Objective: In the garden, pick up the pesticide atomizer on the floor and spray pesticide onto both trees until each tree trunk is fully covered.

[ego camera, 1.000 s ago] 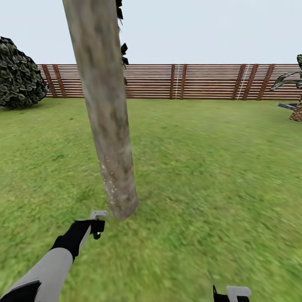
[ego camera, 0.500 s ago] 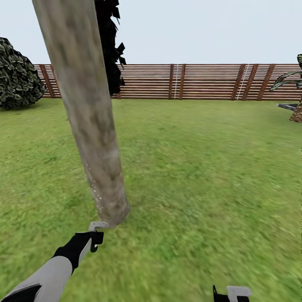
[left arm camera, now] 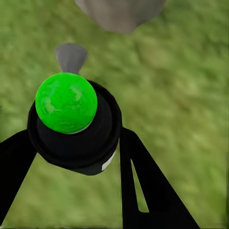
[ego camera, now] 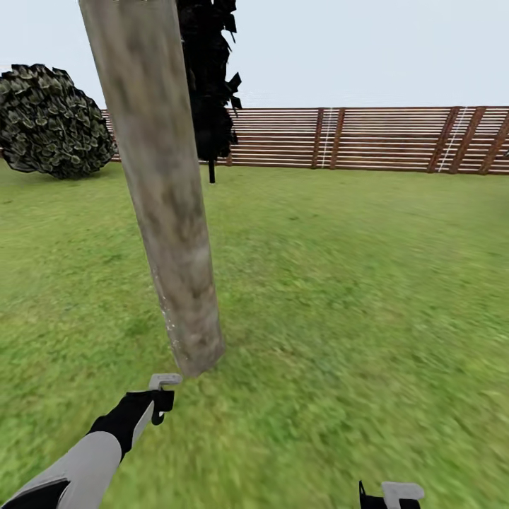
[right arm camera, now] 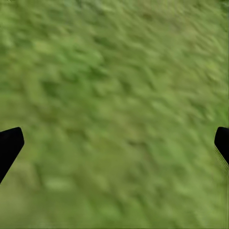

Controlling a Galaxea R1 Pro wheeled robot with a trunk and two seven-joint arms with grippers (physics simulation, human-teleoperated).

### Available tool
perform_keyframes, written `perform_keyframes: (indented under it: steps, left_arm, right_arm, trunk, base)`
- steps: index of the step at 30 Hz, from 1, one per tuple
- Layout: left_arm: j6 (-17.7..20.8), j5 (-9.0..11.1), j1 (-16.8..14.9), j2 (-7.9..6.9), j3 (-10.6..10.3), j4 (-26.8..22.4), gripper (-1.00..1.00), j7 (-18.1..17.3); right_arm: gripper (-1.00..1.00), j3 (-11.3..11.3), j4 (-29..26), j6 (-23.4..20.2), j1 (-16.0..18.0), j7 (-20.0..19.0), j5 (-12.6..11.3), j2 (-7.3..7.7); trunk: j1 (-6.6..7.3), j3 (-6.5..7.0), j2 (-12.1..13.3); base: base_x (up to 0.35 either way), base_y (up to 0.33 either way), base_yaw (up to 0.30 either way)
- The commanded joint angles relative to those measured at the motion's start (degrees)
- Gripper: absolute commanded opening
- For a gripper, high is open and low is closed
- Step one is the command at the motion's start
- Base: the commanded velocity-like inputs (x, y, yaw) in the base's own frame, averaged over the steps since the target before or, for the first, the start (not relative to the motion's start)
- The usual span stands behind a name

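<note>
A thick mottled grey-tan tree trunk (ego camera: 170,212) rises from the lawn just ahead of my left arm, its base (left arm camera: 119,12) close in front of the nozzle. Faint white specks of pesticide (ego camera: 165,311) dot its lower left side. My left gripper (ego camera: 159,399) is shut on the pesticide atomizer (left arm camera: 67,102), a black bottle with a bright green round cap and a grey nozzle (ego camera: 165,382) pointing at the trunk's foot. In the left wrist view the black fingers (left arm camera: 143,186) flank the bottle. At the picture's lower edge my right gripper (ego camera: 390,495) hangs open over bare grass (right arm camera: 114,114).
The brown slat fence (ego camera: 367,138) closes the garden at the back. A dark leafy bush (ego camera: 49,120) stands at the far left, and a near-black thin-trunked tree (ego camera: 211,92) is behind the trunk. Open lawn (ego camera: 367,297) stretches to the right.
The camera has swung, so fence and bush have shifted right in the picture and the near-black tree has come out from behind the trunk. Both arms keep their pose.
</note>
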State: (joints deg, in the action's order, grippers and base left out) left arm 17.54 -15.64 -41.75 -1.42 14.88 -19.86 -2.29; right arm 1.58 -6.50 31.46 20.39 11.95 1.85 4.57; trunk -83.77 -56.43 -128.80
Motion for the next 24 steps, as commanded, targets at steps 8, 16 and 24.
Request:
perform_keyframes:
  steps: [8, 16, 24]
  left_arm:
    - [-0.05, 0.08, 0.0, 0.12, -0.02, 0.17, -1.0, 0.0]
    - [-0.05, 0.08, 0.0, 0.25, -0.02, 0.12, -1.0, 0.0]
    - [0.01, 0.01, 0.0, -0.03, 0.06, 0.08, -1.0, 0.0]
  right_arm:
    - [1.0, 0.0, 0.0, 0.0, 0.0, 0.02, 0.0, 0.0]
    - [1.0, 0.0, 0.0, 0.0, 0.0, 0.04, 0.0, 0.0]
    - [1.0, 0.0, 0.0, 0.0, 0.0, 0.08, 0.0, 0.0]
  trunk:
    - [0.0, 0.0, 0.0]
    - [0.0, 0.0, 0.0]
    - [0.0, 0.0, 0.0]
  base:
    - [0.119, -0.271, 0.022]
    - [0.018, -0.273, 0.167]
    - [0.028, -0.274, 0.205]
